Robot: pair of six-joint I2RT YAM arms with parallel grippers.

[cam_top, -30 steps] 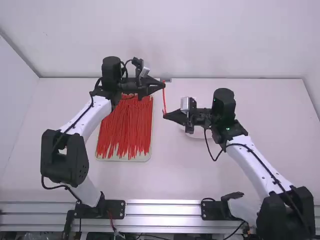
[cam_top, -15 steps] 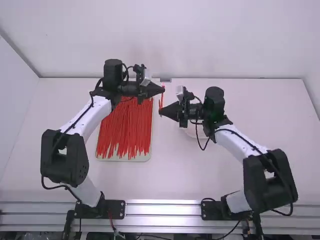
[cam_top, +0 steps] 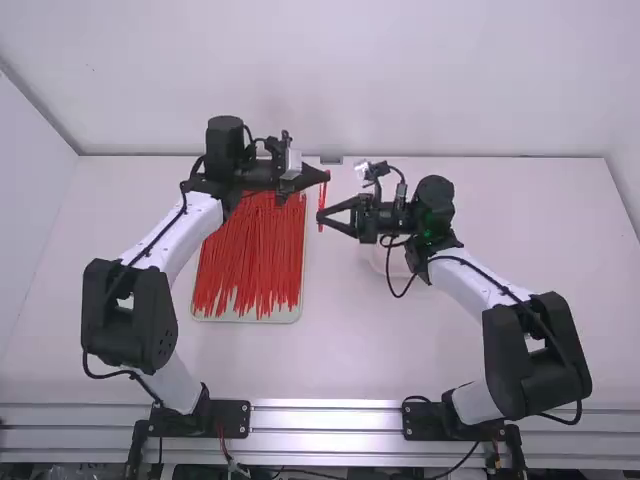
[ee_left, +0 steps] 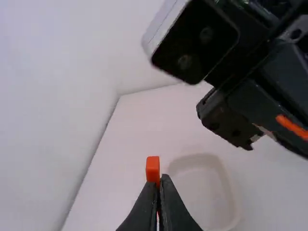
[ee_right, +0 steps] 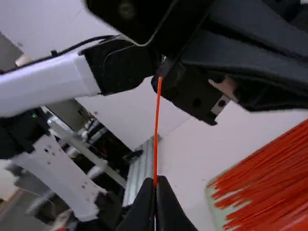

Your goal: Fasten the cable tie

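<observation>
Just off the far corner of the tray (cam_top: 247, 318), the left gripper (cam_top: 324, 177) clamps the head of the cable tie (cam_top: 321, 203) and the right gripper (cam_top: 321, 221) pinches its tail; next, the tail likely needs feeding into the head

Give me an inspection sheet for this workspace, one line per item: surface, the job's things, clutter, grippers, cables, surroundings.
Surface: white table.
Job's things: one red cable tie held bent double, off the table, between the two grippers; pile of red ties on a tray.
Clutter: shallow white dish beneath the right arm.
Grippers: left gripper shut on the cable tie's head end; right gripper shut on its thin end.
Cables: black cable looping off the right arm.
Surroundings: white walls; metal rail at the arm bases.
</observation>
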